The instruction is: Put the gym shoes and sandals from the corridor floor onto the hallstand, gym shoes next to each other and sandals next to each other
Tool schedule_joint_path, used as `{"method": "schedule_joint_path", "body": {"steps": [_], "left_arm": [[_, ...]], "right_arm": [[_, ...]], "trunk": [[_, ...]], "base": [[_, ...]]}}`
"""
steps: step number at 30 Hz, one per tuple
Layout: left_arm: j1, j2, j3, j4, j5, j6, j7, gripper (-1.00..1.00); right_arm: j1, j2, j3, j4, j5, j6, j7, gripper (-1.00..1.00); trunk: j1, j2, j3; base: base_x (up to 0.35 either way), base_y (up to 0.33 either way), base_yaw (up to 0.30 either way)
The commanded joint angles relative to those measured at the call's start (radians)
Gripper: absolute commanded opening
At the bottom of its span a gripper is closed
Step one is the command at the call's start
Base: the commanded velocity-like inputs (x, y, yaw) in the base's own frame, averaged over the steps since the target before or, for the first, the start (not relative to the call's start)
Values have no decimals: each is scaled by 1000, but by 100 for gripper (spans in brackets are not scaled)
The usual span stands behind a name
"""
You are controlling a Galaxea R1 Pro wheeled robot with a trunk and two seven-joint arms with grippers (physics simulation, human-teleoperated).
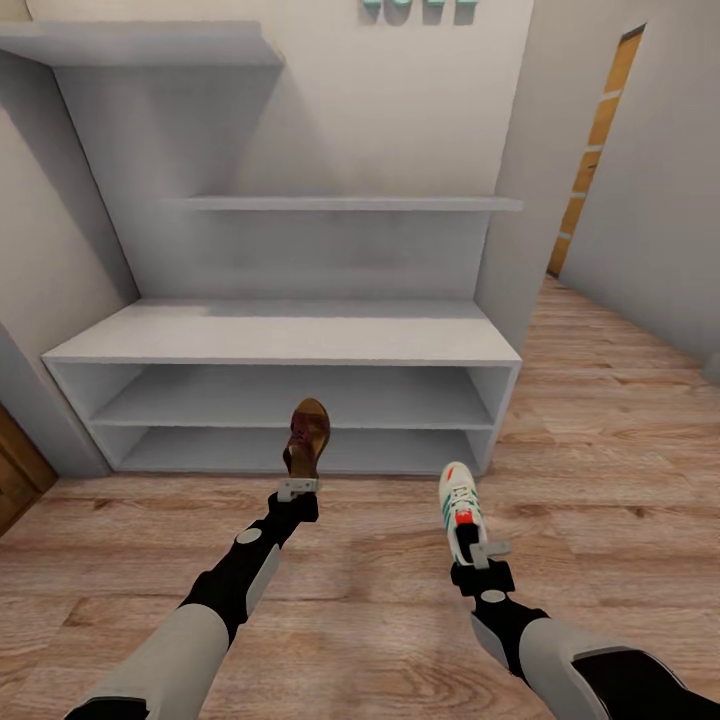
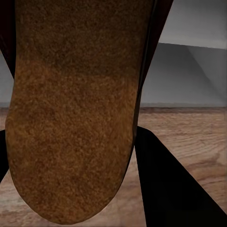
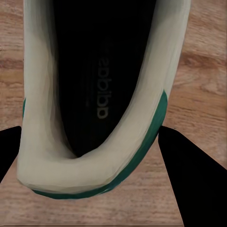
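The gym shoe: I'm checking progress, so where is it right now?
In the head view the gym shoe is held by the right gripper, over the floor just before the hallstand's right end.

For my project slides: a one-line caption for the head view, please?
Facing the empty pale grey hallstand, left gripper holds a dark brown sandal, right gripper a white green-striped gym shoe.

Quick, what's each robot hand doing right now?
Left gripper: closed on a flat dark brown sandal.
Right gripper: closed on a white green-striped sneaker.
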Motion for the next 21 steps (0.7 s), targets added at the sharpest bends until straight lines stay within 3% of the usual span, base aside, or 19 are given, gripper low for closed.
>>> {"method": "schedule_joint_path", "body": {"steps": [1,21], "left_arm": [[-1,0,3,1,-4,-3,-5,-100],[-1,0,3,1,-4,-3,-5,-100]], "right_arm": [[2,0,5,5,10,-4,-8,-100],[31,-1,5,4,10,-9,-7,-100]], "trunk": [[0,0,-1],[0,0,-1]], "base": [[0,0,-3],[5,0,0]]}}
